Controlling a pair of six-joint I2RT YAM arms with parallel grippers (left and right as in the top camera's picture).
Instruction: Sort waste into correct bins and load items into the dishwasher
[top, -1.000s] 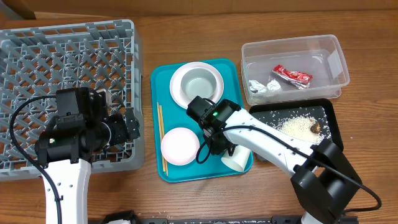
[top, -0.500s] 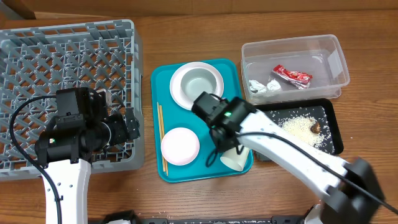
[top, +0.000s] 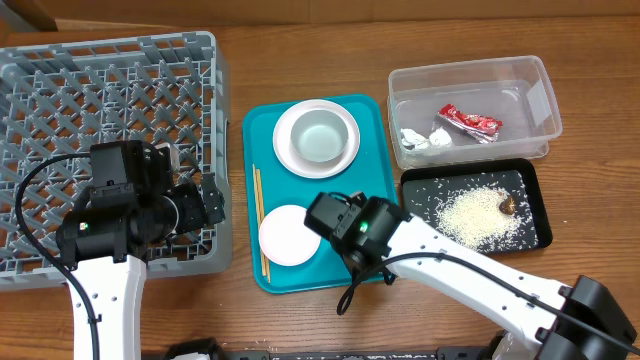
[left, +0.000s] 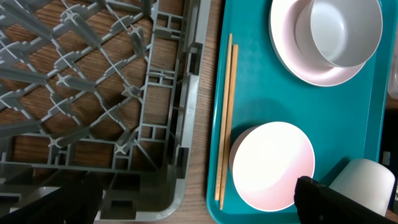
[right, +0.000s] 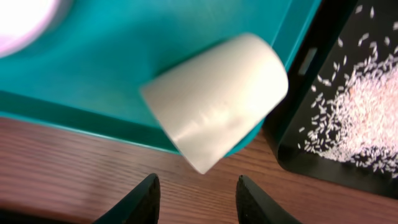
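Cup (right: 214, 99) on side at teal tray (right: 124, 56) corner, long axis diagonal toward black tray (right: 292, 155). Pink bowl (left: 272, 163) beside. Right end effector (right: 196, 199) part-spread, empty, just off cup. Left end effector (left: 202, 200) wide, empty, near rack (left: 186, 112).

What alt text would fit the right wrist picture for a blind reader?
A small white cup lies on its side at the corner of a teal tray, just beyond the open, empty right gripper. Right of it, a black tray holds scattered rice.
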